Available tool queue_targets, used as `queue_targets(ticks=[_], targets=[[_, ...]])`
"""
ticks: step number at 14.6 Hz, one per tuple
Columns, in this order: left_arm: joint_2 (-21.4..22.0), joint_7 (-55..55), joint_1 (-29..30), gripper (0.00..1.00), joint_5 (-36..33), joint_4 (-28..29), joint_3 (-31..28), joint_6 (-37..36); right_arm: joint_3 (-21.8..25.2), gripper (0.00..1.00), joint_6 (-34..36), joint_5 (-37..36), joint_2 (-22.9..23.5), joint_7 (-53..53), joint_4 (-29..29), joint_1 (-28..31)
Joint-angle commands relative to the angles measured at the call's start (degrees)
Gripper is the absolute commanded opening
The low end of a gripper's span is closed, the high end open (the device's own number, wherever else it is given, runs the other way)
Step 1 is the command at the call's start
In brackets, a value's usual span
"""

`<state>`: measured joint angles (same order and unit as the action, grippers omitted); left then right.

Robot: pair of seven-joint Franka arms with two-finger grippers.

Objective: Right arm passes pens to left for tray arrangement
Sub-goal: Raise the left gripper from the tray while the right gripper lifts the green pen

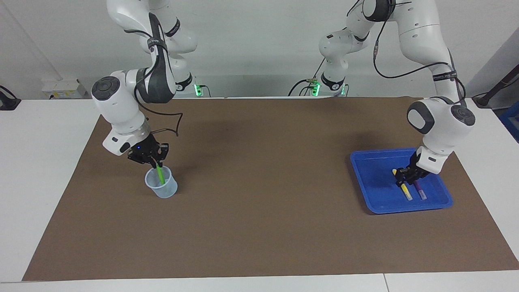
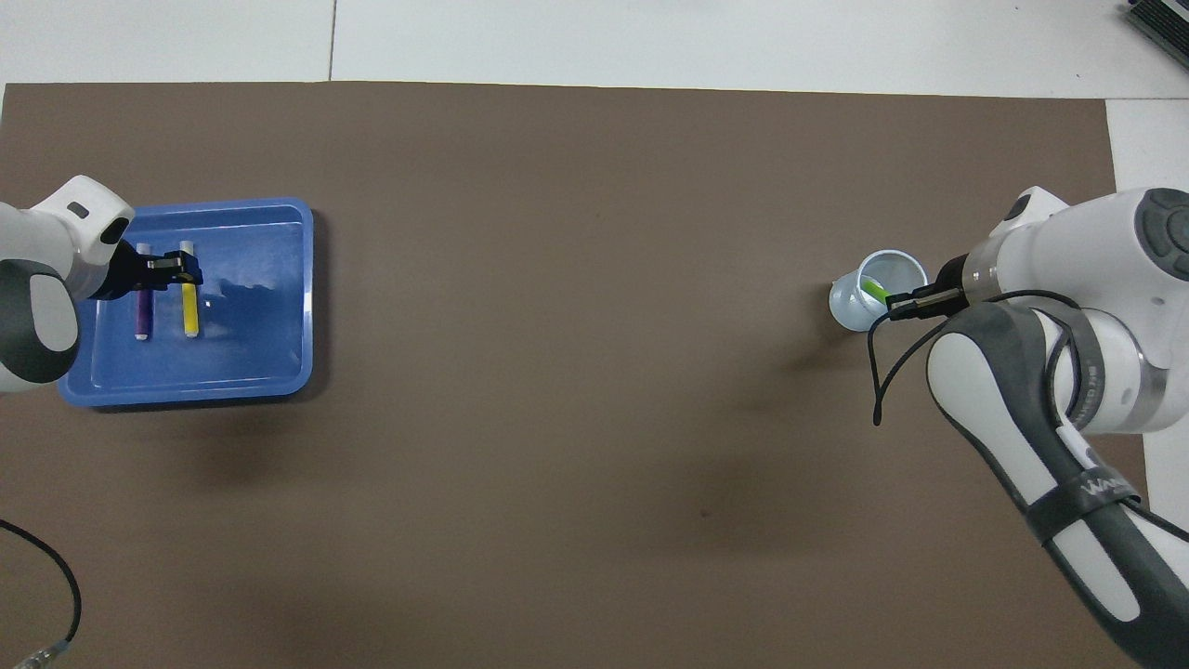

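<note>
The blue tray [image 1: 371, 172] [image 2: 260, 353] sits toward the left arm's end of the table. A yellow pen [image 1: 407, 193] [image 2: 189, 314] and a purple pen [image 1: 420, 191] [image 2: 141, 314] lie flat in it, side by side. My left gripper [image 1: 401, 178] [image 2: 181, 271] hangs open just over the yellow pen's end farther from the robots. Toward the right arm's end stands a translucent cup [image 1: 165, 190] [image 2: 847, 307]. The green pen [image 1: 160, 175] [image 2: 873, 289] leans in the cup. My right gripper [image 1: 156, 164] [image 2: 894, 305] is shut on its upper end, just above the rim.
A brown mat [image 1: 259, 202] covers most of the white table. A black cable [image 1: 175, 125] loops down from the right arm's wrist beside the cup. Another cable [image 2: 51, 576] lies at the mat's corner near the left arm.
</note>
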<state>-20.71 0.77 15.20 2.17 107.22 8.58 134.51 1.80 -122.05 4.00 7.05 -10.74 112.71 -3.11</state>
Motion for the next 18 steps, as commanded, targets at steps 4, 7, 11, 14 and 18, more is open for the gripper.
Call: queue_targets(ticks=[4,7,11,14,18], targets=[[4.7,-11.6,-3.4,0.51,-0.1,-0.8,-0.2,-7.2,0.0,0.0,15.1,0.0,-0.7,-1.0,-11.1,0.8],[6.9,-18.9,-6.2,0.57,4.1,-0.8,-0.3,-11.1,0.2,0.0,24.1,0.2,-1.3,-0.4,-17.7,0.9],[8.6,-34.9,-12.0,0.62,4.6,-0.6,-0.2,-13.2,0.3,0.0,30.9,5.5,-4.2,1.2,-20.5,1.0],[9.6,-47.4,-16.9,0.65,6.8,-0.8,-0.2,-13.0,0.1,0.0,30.8,11.1,-4.6,5.6,-20.2,1.7],[10.3,-61.1,-22.8,0.68,10.8,-1.2,-0.2,-12.8,-0.6,0.0,27.1,17.9,-4.9,16.0,-18.7,-1.6]])
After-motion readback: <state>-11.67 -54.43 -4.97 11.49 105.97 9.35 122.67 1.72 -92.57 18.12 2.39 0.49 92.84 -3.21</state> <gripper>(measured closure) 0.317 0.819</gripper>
